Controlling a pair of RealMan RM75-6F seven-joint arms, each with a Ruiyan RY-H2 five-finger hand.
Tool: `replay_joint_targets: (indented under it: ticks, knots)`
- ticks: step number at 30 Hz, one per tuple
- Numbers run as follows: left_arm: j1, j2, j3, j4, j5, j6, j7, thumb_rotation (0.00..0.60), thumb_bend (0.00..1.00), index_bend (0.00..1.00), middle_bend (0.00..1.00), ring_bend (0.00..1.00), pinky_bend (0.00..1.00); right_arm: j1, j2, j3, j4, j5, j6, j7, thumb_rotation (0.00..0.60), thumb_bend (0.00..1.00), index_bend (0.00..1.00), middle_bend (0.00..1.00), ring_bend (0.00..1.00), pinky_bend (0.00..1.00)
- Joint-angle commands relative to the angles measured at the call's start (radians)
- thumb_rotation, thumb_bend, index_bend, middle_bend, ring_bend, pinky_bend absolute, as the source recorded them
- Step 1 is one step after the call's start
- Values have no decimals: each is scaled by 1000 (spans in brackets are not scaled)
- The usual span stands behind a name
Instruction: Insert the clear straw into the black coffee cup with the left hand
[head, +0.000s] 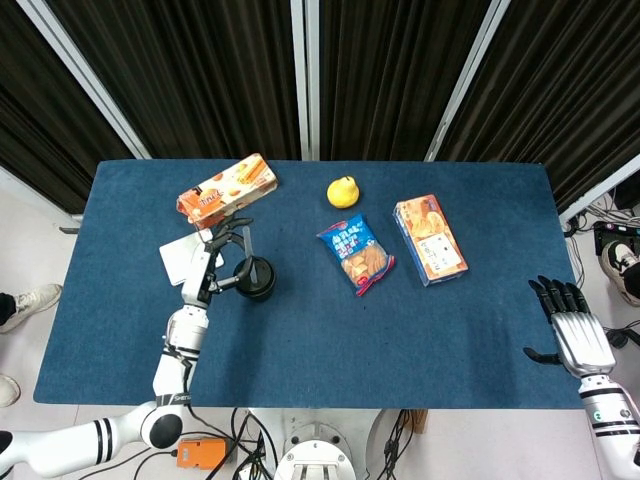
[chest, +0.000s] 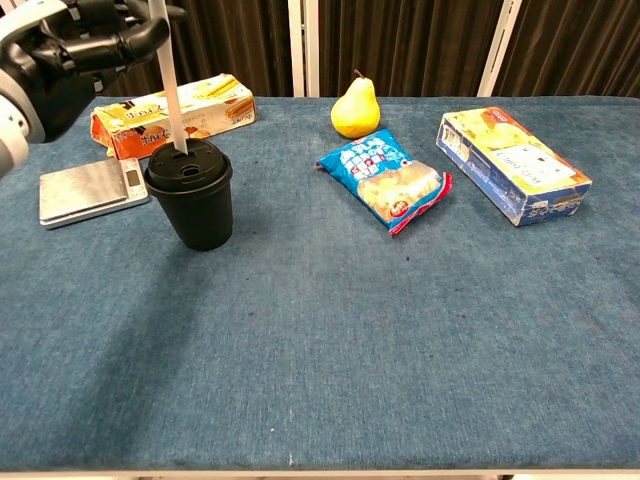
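Observation:
The black coffee cup (chest: 190, 196) stands upright with its lid on, left of the table's middle; from above the black coffee cup (head: 255, 277) shows its round lid. My left hand (chest: 75, 40) is raised above and left of the cup and pinches the clear straw (chest: 170, 85), which hangs nearly upright with its lower tip at the lid's back edge. In the head view the left hand (head: 215, 262) is just left of the cup and the clear straw (head: 246, 242) runs over the lid. My right hand (head: 570, 325) hovers over the table's right front corner, fingers spread, holding nothing.
A silver scale (chest: 90, 190) lies left of the cup. Behind it lies an orange biscuit box (chest: 175, 112). A yellow pear (chest: 356, 108), a blue snack bag (chest: 388, 180) and a blue-and-orange box (chest: 512, 163) lie to the right.

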Motion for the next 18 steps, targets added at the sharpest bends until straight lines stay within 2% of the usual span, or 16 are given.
replay_joint_targets:
  ticks: [1,18]
  knots:
    - [0,-4,4,9,4,6,5,600,388,565,220,0,0,0,0,0,0,0,1,1,600,196,0,83,0,12]
    - [1,-37,16,60,-8,-8,-18,600,385,565,220,0,0,-11,-2,-1,7,-3,18,15,600,196,0,83,0,12]
